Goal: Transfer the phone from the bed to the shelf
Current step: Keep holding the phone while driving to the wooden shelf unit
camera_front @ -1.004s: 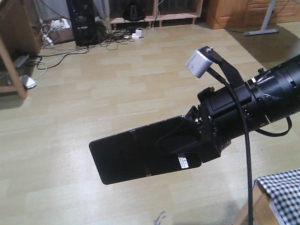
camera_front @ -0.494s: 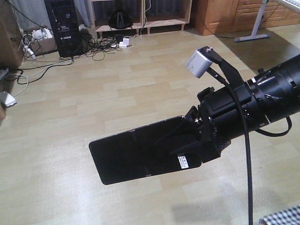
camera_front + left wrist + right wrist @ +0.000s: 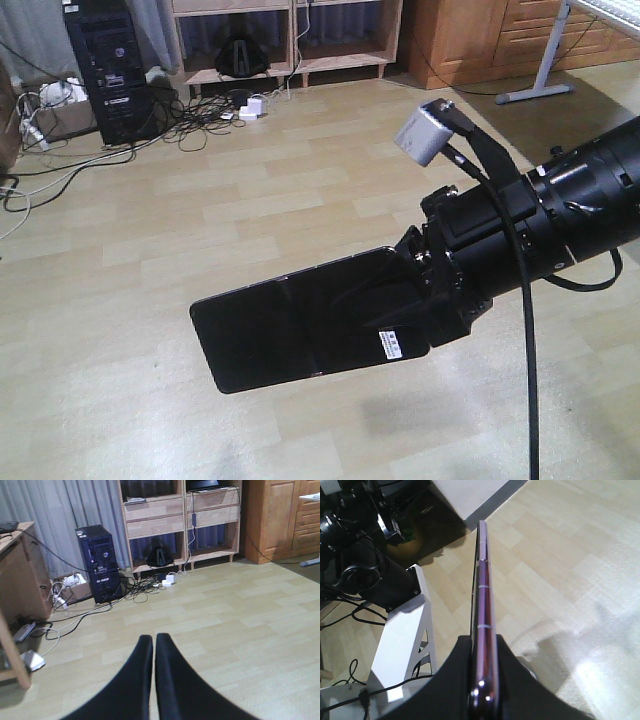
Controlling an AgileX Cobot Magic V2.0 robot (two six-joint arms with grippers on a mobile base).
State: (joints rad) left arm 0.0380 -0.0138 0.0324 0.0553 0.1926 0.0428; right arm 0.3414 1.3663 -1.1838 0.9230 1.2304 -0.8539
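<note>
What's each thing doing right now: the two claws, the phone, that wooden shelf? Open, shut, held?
phone: unfolded flat, held in the air above the floor.
right gripper: shut on the phone's end.
left gripper: shut, holding nothing.
shelf: across the room, drawers shut, phone not yet on it.

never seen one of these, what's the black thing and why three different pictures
It is a two-armed mobile robot, filmed by its own cameras. The front view looks over a wooden floor: the right end effector, the clamp at the arm's tip, is shut on a flat black phone held in the air. The right wrist view sits on that arm and sees the phone edge-on. The left wrist view shows the left end effector, closed and empty, facing a pale wood shelf and a black computer tower across the room.
</note>
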